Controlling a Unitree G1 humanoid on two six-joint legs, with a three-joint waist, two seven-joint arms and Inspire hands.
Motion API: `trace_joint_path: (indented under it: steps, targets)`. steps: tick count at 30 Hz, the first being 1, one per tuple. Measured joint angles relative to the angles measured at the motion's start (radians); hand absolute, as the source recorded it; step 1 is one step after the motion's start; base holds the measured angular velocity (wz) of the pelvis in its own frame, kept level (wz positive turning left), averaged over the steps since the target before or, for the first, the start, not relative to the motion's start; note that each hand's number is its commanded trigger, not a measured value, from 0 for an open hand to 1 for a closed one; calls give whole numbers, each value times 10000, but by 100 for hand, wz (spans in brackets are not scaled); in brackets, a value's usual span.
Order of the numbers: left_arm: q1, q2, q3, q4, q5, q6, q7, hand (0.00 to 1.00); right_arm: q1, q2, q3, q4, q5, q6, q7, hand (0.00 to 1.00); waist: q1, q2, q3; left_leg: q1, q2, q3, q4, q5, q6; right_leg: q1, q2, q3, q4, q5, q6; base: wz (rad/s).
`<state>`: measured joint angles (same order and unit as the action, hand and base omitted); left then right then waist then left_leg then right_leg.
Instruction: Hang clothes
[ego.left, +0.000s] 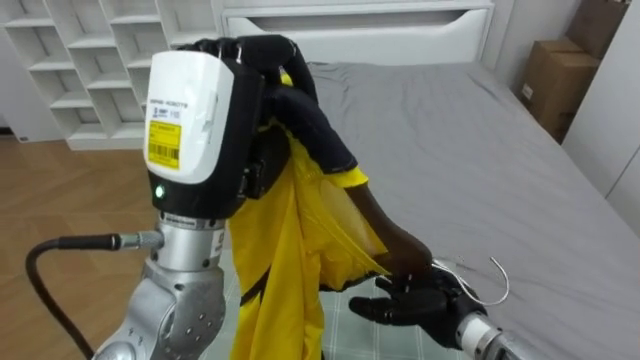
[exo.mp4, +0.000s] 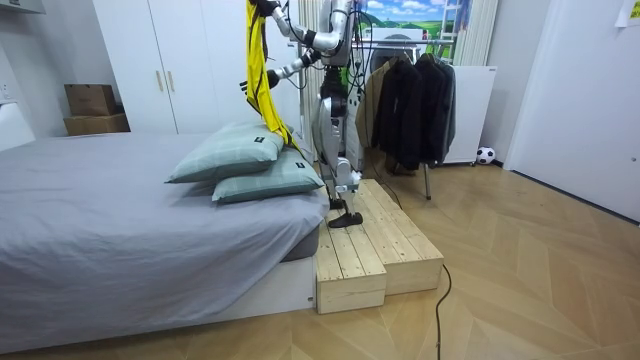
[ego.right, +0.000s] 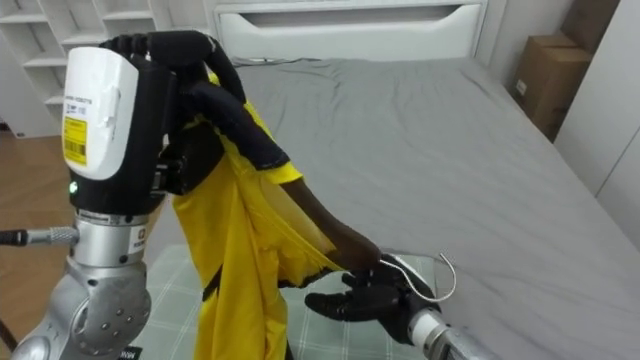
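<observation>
A yellow garment with black trim (ego.left: 285, 250) hangs from my left hand (ego.left: 255, 50), raised high in front of my head with its fingers curled round the black collar. A dark brown hanger (ego.left: 390, 235) slants up into the cloth, its wire hook (ego.left: 497, 280) sticking out to the right. Low on the right, my right hand (ego.left: 420, 305) is open just below the hanger near the hook. In the room view the garment (exo.mp4: 262, 60) dangles above the pillows.
I stand on a wooden step platform (exo.mp4: 370, 250) at the foot end of a grey bed (ego.left: 480, 150), beside green pillows (exo.mp4: 240, 160). A rack of dark clothes (exo.mp4: 410, 90) is behind me. White shelving (ego.left: 80, 60) and cardboard boxes (ego.left: 555, 80) flank the bed.
</observation>
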<state>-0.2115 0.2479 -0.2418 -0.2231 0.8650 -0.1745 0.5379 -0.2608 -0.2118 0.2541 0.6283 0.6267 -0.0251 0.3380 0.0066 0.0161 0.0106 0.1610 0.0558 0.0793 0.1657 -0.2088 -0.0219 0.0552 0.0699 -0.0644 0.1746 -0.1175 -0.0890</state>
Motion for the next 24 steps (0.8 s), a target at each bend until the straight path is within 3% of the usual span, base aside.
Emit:
trace_joint_path:
  steps: [15,24]
  targets:
    - [3,-53,-306,28,25,236,360,100,-6,303,240,-1377,28,0,-1035,0,209,-21,-10,37,-1,-11,5,1,-2,122,-25,-166,-36,-10,8,2]
    - [3,-280,-273,28,135,510,419,100,-8,472,235,-1439,27,0,-1090,0,228,-66,-20,17,-1,-16,12,1,-2,117,-32,-175,-41,-10,8,0]
